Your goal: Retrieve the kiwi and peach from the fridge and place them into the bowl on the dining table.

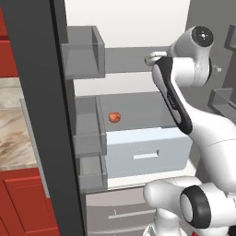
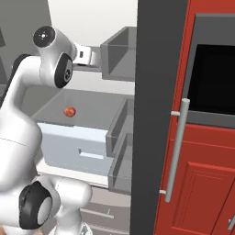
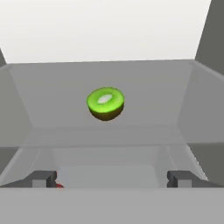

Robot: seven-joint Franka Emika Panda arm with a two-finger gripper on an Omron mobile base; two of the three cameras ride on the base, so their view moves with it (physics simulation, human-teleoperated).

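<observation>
Grey fridge (image 1: pixel 138 124) shelves hold the kiwi (image 3: pixel 105 103) above and the peach (image 1: pixel 115 117) below, before the gripper (image 3: pixel 111 179), fingers apart.

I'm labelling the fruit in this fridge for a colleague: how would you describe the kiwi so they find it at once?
Look inside the open fridge, on the upper grey shelf, straight ahead of the open gripper. The kiwi is a halved fruit lying alone there, cut face bright green with a pale centre and a brownish underside. The peach is reddish and lies on the lower shelf.
</observation>
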